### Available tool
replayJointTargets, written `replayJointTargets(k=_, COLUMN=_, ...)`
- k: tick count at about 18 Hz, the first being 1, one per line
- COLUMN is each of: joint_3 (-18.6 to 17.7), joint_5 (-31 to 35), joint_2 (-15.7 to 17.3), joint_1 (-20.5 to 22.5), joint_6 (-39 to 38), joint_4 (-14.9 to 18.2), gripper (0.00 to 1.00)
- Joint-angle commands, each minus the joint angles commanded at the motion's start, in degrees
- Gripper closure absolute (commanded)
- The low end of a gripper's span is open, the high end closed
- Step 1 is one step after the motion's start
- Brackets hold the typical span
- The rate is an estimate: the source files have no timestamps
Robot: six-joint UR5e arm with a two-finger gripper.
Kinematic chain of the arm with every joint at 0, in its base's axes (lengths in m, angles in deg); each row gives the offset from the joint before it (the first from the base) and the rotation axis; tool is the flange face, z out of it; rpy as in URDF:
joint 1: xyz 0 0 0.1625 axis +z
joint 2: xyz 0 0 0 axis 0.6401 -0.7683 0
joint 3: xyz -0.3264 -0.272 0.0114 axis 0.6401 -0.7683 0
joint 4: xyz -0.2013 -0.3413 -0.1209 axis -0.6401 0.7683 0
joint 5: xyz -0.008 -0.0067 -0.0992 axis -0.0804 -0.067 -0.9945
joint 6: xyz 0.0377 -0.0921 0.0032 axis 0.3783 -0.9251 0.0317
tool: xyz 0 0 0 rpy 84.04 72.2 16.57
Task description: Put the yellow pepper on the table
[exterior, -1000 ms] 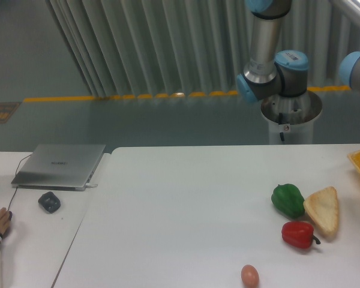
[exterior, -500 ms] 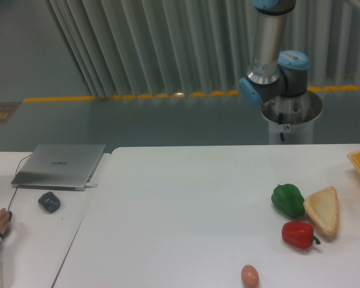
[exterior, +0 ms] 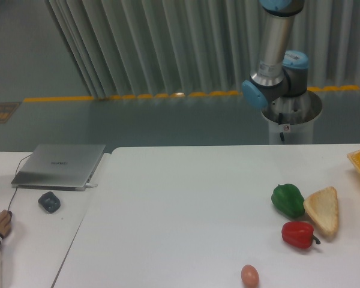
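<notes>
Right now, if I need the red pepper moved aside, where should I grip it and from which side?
Grip the red pepper across its broad body, coming from straight above. It lies on its side with the thin stem pointing right, which is too slim to hold. The bread wedge crowds its far right, so the left and near sides probably give the fingers most room.

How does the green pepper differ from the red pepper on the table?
The green pepper is green and sits farther back; the red pepper is red and nearer the front edge. The red pepper's dark stem points right; the green pepper shows no stem. Both are glossy, similar in size, and lie beside the bread wedge.
</notes>
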Motion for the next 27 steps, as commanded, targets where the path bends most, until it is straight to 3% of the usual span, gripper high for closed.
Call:
replayJointTargets(k=7, joint_3=0.79, joint_5=-5.18, joint_2=-3.43, joint_1=-0.35, joint_6=-18.65, joint_4=-3.07, gripper=0.00)
replayJointTargets(k=27, joint_3=1.49, joint_5=-5.54, joint_2=-10.38, joint_1=-1.49, joint_6=-20.59, joint_4=-5.45, gripper=0.00)
